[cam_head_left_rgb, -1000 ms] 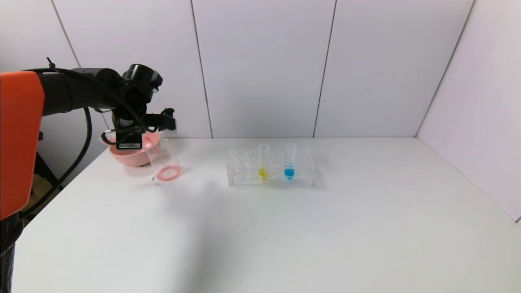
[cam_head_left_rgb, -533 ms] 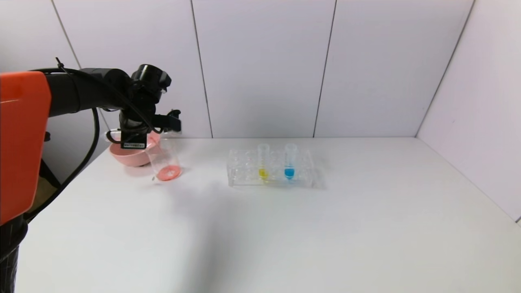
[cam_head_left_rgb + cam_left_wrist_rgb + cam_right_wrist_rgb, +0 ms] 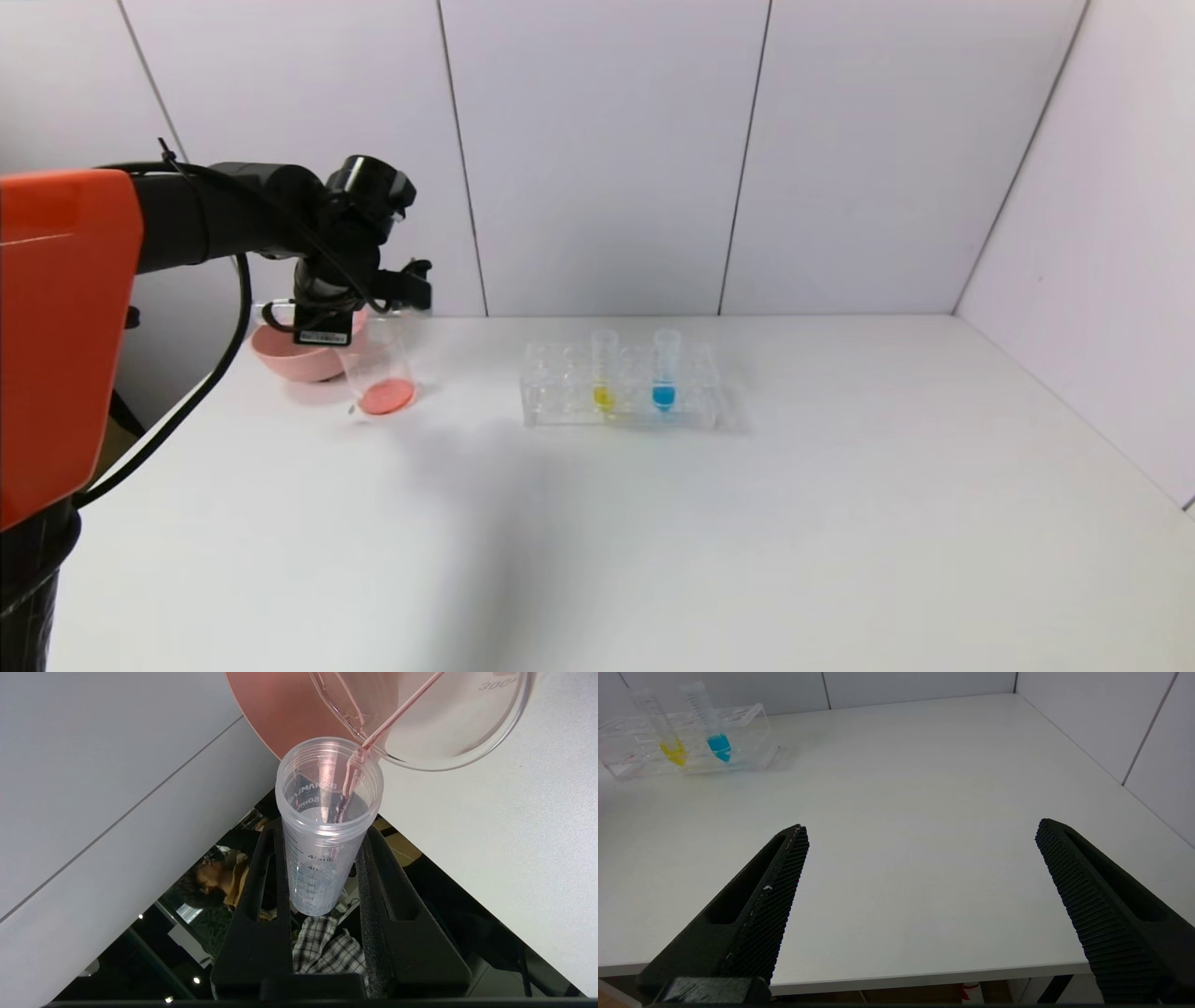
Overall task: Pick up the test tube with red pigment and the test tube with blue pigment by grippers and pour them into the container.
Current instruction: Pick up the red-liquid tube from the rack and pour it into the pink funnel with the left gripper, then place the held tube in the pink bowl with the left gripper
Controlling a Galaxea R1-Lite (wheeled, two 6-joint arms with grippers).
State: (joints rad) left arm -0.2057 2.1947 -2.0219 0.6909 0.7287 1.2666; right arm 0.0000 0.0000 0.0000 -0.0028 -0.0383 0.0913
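A white table (image 3: 653, 523) stood against pale wall panels. My left gripper (image 3: 324, 868) pinched the red tube (image 3: 327, 826) above the beaker (image 3: 376, 373) — tipped mouth-down, a thin pink stream running into the beaker's rim, red liquid pooled at its bottom. A pink bowl (image 3: 280, 359) sat just behind the beaker. The blue tube (image 3: 664, 369) stood upright in the rack (image 3: 560, 397), beside a yellow tube (image 3: 603, 371). My right gripper (image 3: 920, 858) hung spread wide — well apart from the rack.

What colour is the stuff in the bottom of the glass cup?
Pinkish red, pooled in the container; the head view shows it best.
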